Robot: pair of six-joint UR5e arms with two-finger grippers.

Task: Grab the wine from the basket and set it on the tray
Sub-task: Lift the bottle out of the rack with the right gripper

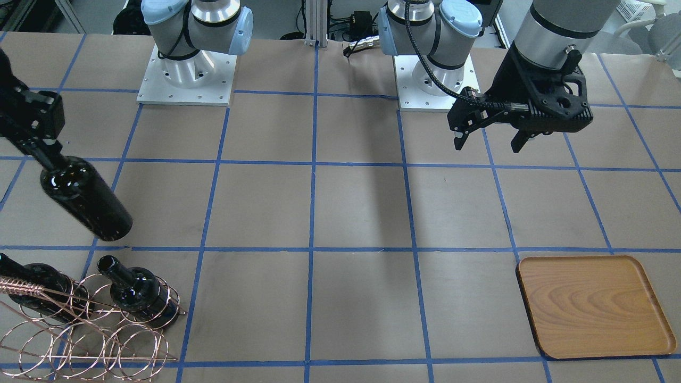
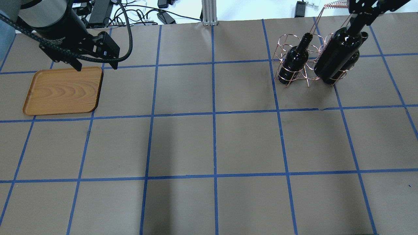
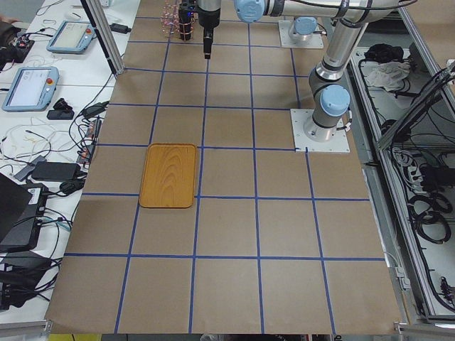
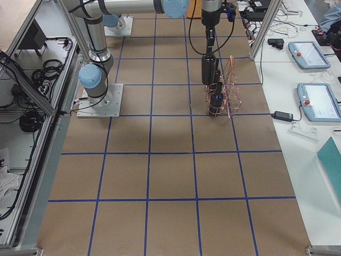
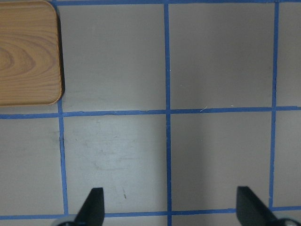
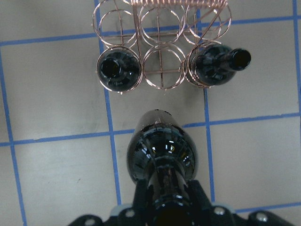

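Just beside the basket (image 1: 21,286), wine (image 1: 85,199) hangs clear of the surface
Right jaws clamp only its tilted neck; glossy glass may slip on the long carry to the tray (image 1: 596,306); left jaws gape empty

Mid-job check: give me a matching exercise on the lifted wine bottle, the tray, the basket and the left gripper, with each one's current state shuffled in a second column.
Column one:
1. wine
2. tray
3. basket
4. left gripper

Column two:
A. open, nothing between its fingers
B. holds two other bottles
C. hangs by its neck from the right gripper, clear of the rings
D. nothing on it

Pairs: 1-C, 2-D, 3-B, 4-A
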